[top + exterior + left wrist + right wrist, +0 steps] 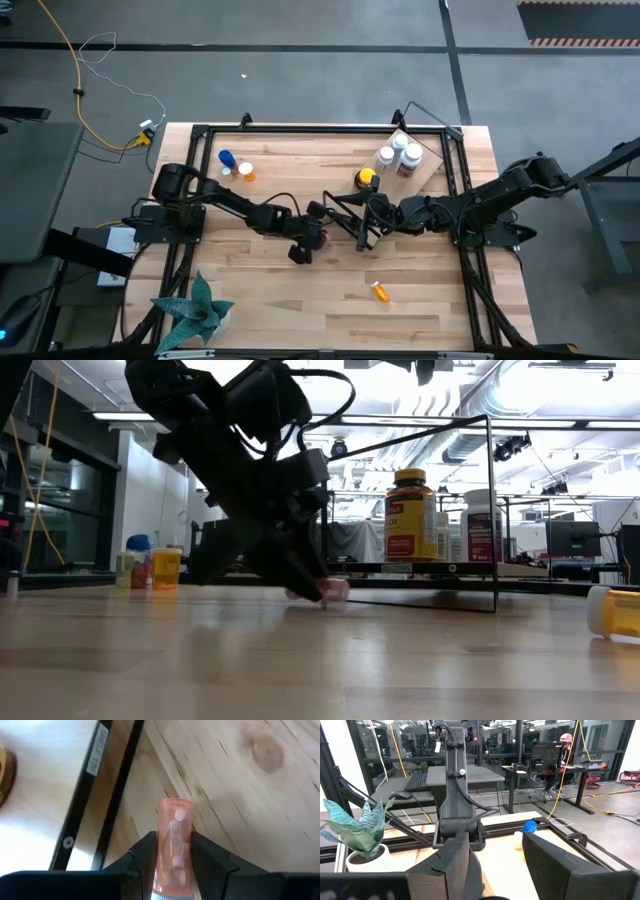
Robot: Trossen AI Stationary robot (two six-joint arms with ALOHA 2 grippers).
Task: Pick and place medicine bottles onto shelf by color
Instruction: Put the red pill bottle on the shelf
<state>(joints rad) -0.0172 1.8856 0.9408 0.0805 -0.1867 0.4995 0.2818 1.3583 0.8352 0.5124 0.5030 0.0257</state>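
Butcher-block tabletop under me, left gripper pinching a pink vial lengthwise for the shelf; right gripper spread, waiting.

High view: straight down over my whole table.
Low view: tabletop level, facing the shelf.
Left wrist view: close above the tabletop.
Right wrist view: level, toward my other arm.

My right gripper's two dark fingers stand apart. Beyond them: my other dark arm, a blue-capped bottle, and a green potted plant.
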